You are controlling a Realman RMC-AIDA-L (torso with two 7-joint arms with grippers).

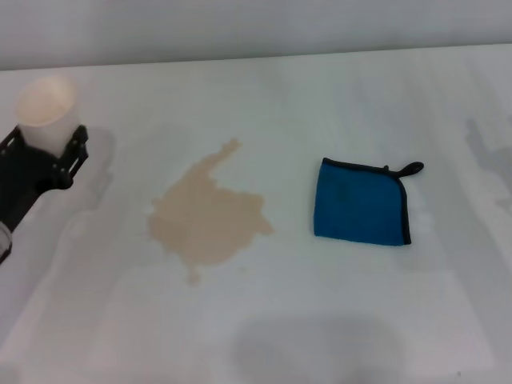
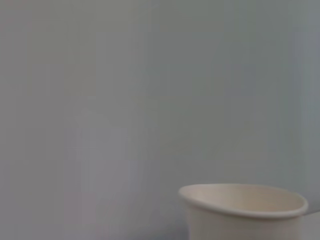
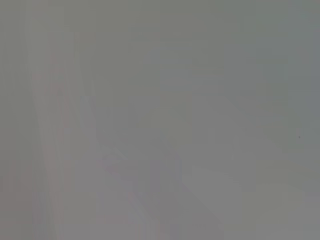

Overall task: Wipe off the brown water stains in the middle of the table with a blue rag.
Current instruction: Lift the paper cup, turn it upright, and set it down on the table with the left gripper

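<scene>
On my head view I have the wide, plain white table (image 1: 336, 320) laid out in front of me. Near its middle, slightly to the left, sits the light tan-brown irregular blotch of water stains (image 1: 208, 216), with one thin pointed tail reaching toward the far side and a smaller drip on its near edge. To the right of the stains, apart from them with bare white surface between, lies the small bright blue folded square rag (image 1: 360, 204) with black edge trim, flat on the table, its little black loop at the far right corner.

At the far left I see my left tool (image 1: 50, 144), a black frame, pinching a cream paper cup (image 1: 48, 112) around its lower body; the cup stands upright with its open mouth up, well left of the stains. My left wrist view shows the same cup's rim (image 2: 243, 200) against a plain grey background.

My right tool does not appear in the head view, and the right wrist view gives me only a featureless grey field, so its state is not visible to me.
</scene>
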